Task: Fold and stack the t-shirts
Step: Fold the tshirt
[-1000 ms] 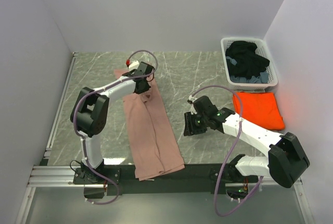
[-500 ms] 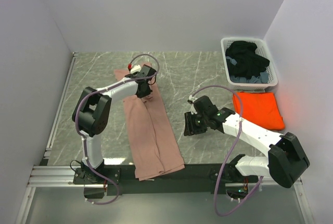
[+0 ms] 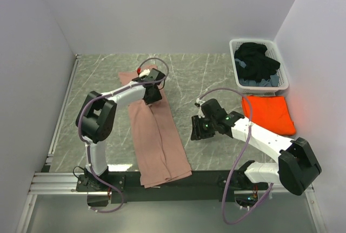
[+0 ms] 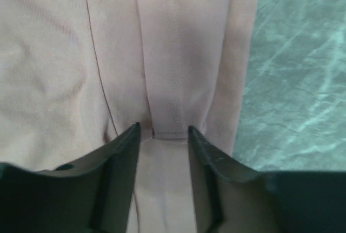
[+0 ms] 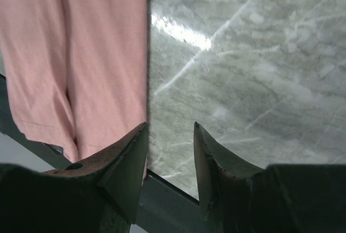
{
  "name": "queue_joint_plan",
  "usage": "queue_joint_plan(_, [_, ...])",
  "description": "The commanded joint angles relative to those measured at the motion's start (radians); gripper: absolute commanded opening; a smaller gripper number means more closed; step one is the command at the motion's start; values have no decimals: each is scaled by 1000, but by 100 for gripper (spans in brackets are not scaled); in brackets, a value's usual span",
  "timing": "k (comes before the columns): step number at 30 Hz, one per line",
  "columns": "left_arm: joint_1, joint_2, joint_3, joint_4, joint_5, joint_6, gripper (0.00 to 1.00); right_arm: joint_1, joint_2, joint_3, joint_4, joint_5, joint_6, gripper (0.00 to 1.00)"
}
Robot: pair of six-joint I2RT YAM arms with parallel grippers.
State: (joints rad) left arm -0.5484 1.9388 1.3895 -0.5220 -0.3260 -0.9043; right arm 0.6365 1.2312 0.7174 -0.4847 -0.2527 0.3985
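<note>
The dusty-pink t-shirt (image 3: 159, 135) lies as a long narrow strip from the table's middle back to the near edge, its bottom hem hanging slightly over the front rail. My left gripper (image 3: 153, 93) sits low over the strip's far end, open. In the left wrist view its fingertips (image 4: 164, 130) straddle a folded sleeve hem on the pink fabric (image 4: 184, 38) without pinching it. My right gripper (image 3: 194, 128) hovers open just right of the strip, nothing between its fingertips (image 5: 170, 127), with pink cloth (image 5: 92, 54) to its left. The orange t-shirt (image 3: 268, 113) lies folded at the right.
A white laundry basket (image 3: 233, 44) holding dark clothes stands at the back right, just behind the orange tee. Marble tabletop (image 3: 205, 76) shows between the pink strip and the basket. A black rail (image 3: 205, 176) runs along the near edge. Walls close in on three sides.
My left gripper has come down a little toward the near side onto the pink tee's far end, and its jaws have opened, letting go of the cloth. The right arm stayed still.
</note>
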Motion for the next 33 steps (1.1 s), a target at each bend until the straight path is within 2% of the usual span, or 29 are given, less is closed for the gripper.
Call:
queue_joint_plan(1, [40,-107,52,10,30,30,48,-32,13,80,78,-29,-24,47])
queue_joint_plan(7, [145,-103,104,66,136,122,48,-89,108,169,221,-215,13,44])
queue_joint_plan(12, [191,6,196,145,277,197,34,-112,214,200,392,-347,65,40])
queue_joint_plan(17, [225,167,360,152,303,255,25,-116,379,290,549,-459,131,37])
queue_joint_plan(25, [245,351,505,201,384,308,21,-118,735,525,793,-533,264,32])
queue_joint_plan(29, [245,408,519,247,394,315,21,-120,899,675,865,-554,338,31])
queue_joint_plan(33, [252,456,523,300,401,321,22,-121,1036,754,914,-531,402,31])
